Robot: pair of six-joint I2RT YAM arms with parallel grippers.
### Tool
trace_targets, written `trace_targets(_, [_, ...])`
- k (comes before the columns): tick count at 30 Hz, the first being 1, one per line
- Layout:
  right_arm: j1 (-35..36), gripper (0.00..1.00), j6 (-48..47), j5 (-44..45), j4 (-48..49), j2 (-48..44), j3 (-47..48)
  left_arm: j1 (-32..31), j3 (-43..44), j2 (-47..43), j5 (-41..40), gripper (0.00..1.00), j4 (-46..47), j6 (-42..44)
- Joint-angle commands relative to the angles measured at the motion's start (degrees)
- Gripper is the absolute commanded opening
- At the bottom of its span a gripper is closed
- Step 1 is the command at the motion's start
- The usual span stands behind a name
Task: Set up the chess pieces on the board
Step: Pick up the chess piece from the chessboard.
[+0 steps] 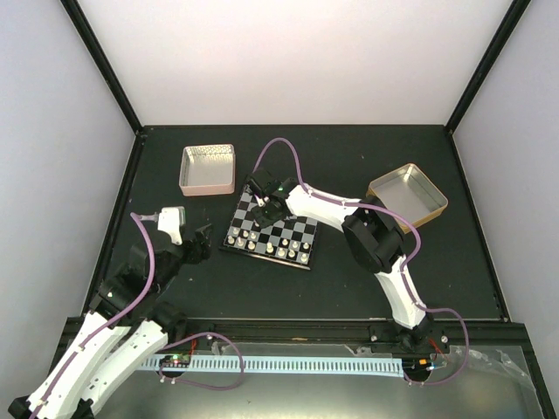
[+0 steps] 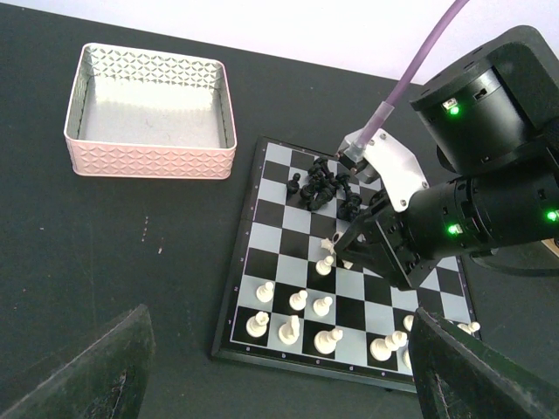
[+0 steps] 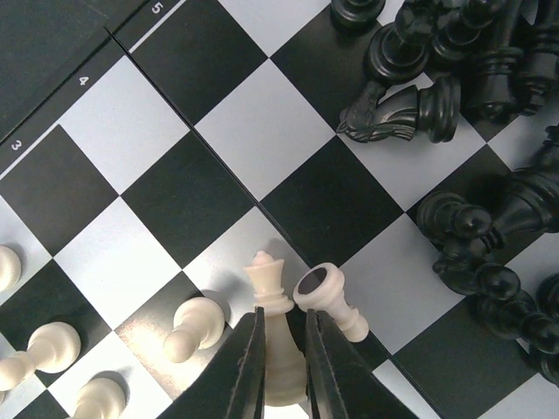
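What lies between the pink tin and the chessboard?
Nothing: only a narrow strip of bare black table separates the pink tin from the chessboard, shown in the left wrist view.

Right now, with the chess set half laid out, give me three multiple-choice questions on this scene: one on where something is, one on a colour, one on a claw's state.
1. Where are the black pieces?
A. heaped at one end of the board
B. spread over every square
C. lined up in two neat rows

2. What colour is the piece in the right claw?
A. black
B. cream-white
C. red

3. How is the left claw?
A. shut on a piece
B. open, holding nothing
C. shut on nothing

Answers:
1 A, they lie jumbled together at one end of the board.
2 B, the right wrist view shows a pale piece between the closed fingers.
3 B, its fingers stand wide apart and grip nothing.
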Motion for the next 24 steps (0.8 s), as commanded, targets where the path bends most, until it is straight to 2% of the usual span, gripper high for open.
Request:
trace_targets(1, [0.1, 0.15, -0.6, -0.6, -1.4, -0.8, -1.3, 0.4, 0.2, 0.6, -1.2, 0.82, -0.6, -0.4])
trace_targets(5, [0.1, 0.21, -0.6, -0.9, -1.7, -0.7, -1.9, 0.3, 0.2, 0.6, -1.2, 0.82, -0.7, -0.4])
trace_targets(13, [0.2, 0.23, -0.5, -1.4, -1.5, -0.5, -2.8, 0.3, 0.2, 0.7, -1.2, 0.82, -0.6, -0.4])
trace_targets(19, [0.2, 0.10, -0.8, -1.4, -0.7, -0.9, -3.2, 0.4, 0.2, 0.8, -1.2, 0.82, -0.6, -0.4])
trace_targets(24, [0.1, 0.08, -1.1, -1.8, 2.5, -3.1, -4.9, 0.4, 0.2, 0.9, -1.2, 0.82, -0.6, -0.4])
